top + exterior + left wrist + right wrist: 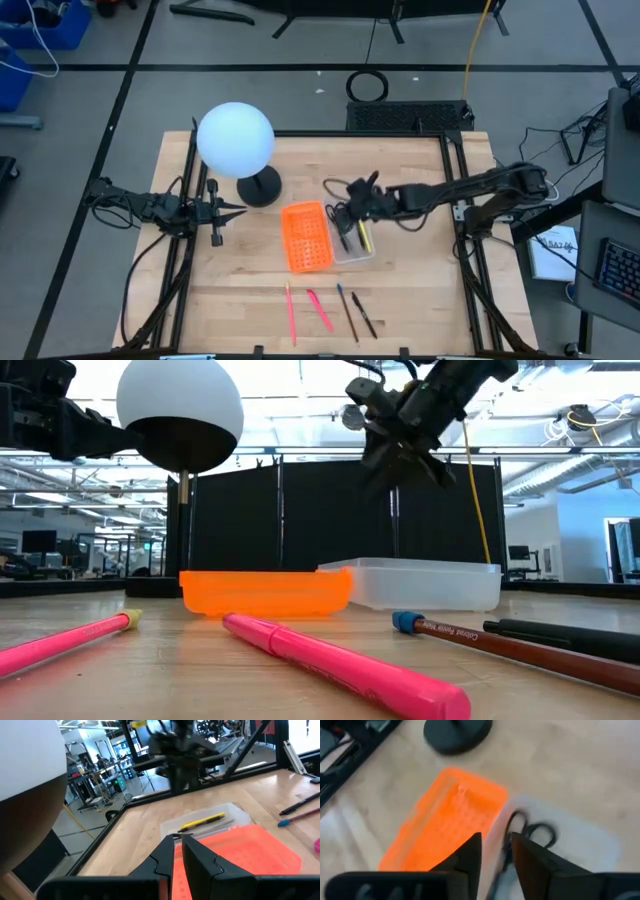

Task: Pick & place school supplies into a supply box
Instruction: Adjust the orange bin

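Note:
The supply box is a clear tray joined to an orange gridded panel at mid-table. Black-handled scissors and a yellow pencil lie flat in the clear tray. My right gripper is closing above the tray, well clear of it, with nothing between its fingers. My left gripper waits slightly open at the table's left, level, pointing toward the box. Two pink pens, a brown pencil and a black pen lie flat near the front edge.
A white globe lamp on a black round base stands at the back left, close to my left gripper and the orange panel. Black frame rails run along the table's sides. Bare wood lies between the box and the pens.

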### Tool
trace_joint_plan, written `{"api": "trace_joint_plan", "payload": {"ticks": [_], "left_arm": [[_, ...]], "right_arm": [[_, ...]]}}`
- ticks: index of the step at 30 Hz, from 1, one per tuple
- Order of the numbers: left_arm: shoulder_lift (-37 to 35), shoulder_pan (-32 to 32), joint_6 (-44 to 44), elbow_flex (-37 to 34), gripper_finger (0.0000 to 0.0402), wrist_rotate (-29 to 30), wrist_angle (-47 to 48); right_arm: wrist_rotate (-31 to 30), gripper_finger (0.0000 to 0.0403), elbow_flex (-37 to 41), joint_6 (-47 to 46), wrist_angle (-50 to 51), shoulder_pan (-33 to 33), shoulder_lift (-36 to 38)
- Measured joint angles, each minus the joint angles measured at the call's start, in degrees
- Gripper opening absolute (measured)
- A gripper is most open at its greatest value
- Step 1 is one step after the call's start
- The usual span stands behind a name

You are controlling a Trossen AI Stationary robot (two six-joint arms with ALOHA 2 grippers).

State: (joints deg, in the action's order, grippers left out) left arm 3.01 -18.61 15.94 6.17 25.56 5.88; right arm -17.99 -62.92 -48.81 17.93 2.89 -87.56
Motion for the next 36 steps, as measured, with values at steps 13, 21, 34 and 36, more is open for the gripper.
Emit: {"api": "trace_joint_plan", "payload": {"ticks": [13, 21, 34, 36], "left_arm": [[-0.02, 0.00, 0.43, 0.00, 0.0047, 0.02, -0.08], [-0.02, 0.00, 0.42, 0.00, 0.0047, 0.02, -0.15], [-0.02, 0.00, 0.35, 0.00, 0.0047, 0.04, -0.06], [-0.01, 0.00, 0.33, 0.00, 0.0047, 0.02, -0.06]], "right_arm": [[2.52, 0.0001, 0.00, 9.46, 2.01, -13.47, -5.23], [7.35, 0.0000, -0.13, 9.07, 0.76, -14.59, -14.19], [6.19, 0.0000, 0.02, 6.87, 1.18, -12.67, -14.24], [2.96, 0.0000, 0.02, 6.76, 1.12, -11.38, -13.90]]}}
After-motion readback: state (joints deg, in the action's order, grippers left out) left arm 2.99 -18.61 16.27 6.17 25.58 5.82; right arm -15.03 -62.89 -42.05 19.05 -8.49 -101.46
